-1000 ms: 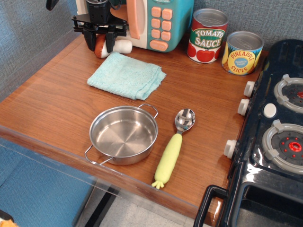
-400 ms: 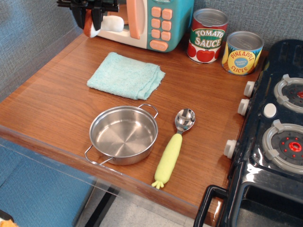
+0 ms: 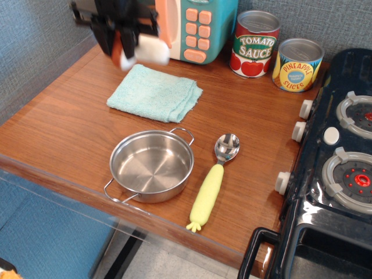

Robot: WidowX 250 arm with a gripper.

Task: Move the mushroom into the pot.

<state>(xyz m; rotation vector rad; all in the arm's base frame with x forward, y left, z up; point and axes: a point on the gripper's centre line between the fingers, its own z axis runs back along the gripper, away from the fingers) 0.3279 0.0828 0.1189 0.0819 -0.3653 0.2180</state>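
Observation:
My gripper (image 3: 119, 43) is at the back left, above the far edge of the cloth, and is shut on the mushroom (image 3: 142, 51). The mushroom's reddish-brown cap sits between the black fingers and its thick white stem sticks out to the right, off the table. The image is blurred there. The shiny steel pot (image 3: 151, 165) with two wire loop handles stands empty near the front edge, well in front of the gripper.
A folded light-blue cloth (image 3: 155, 93) lies between gripper and pot. A yellow-handled spoon (image 3: 213, 181) lies right of the pot. A toy microwave (image 3: 195, 26) and two tin cans (image 3: 254, 43) stand at the back. A toy stove (image 3: 340, 168) fills the right side.
The gripper lifted the mushroom off the table a second ago, rose toward the top left, and has now moved toward the front and right over the cloth's far edge.

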